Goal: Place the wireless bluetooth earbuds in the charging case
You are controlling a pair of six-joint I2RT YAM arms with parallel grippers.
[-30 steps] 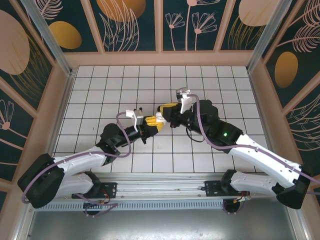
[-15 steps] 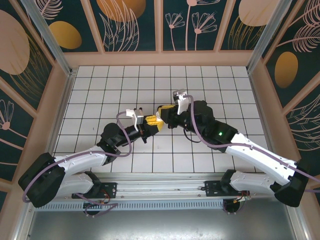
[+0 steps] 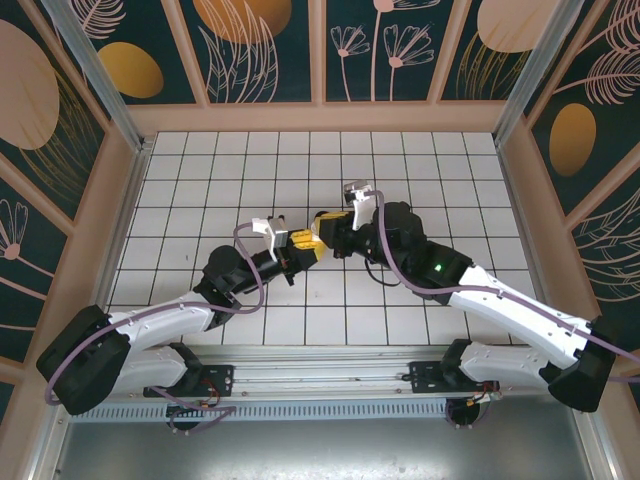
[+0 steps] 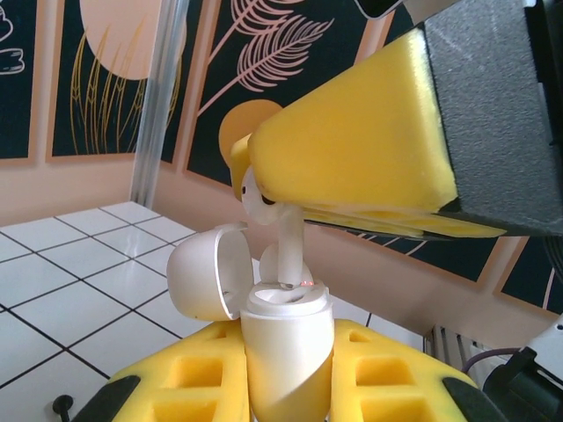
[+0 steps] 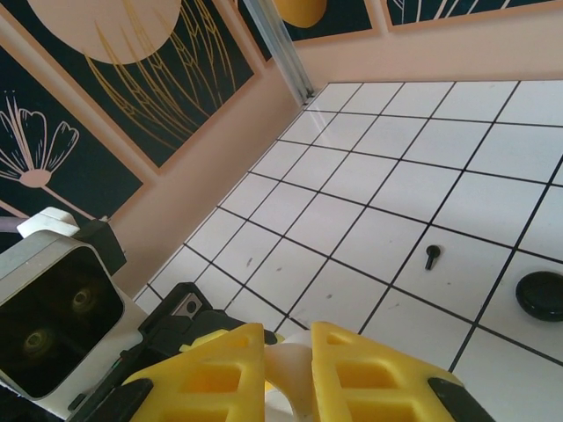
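— White earbud (image 4: 286,239) hangs stem-down in the open charging case's (image 4: 281,332) socket, our right gripper (image 4: 264,169) clamped on it.
— Our left gripper (image 4: 288,387) pinches the case. We should hold the stem vertical, lower slowly, then release.

The counter (image 3: 200,180) is a flat surface of white square tiles with dark grout lines. A peach-coloured skirting (image 3: 320,117) borders it at the back and along both sides. Above the skirting stand dark teal wall panels (image 3: 385,50) printed with peach leaf and flower outlines, separated by peach strips. A gold oval (image 3: 130,68) marks the left end of the back wall and another gold oval (image 3: 572,138) the right wall. 2 aluminium posts (image 3: 92,70) rise at the rear corners. A grey metal sheet (image 3: 320,450) lies along the near edge.
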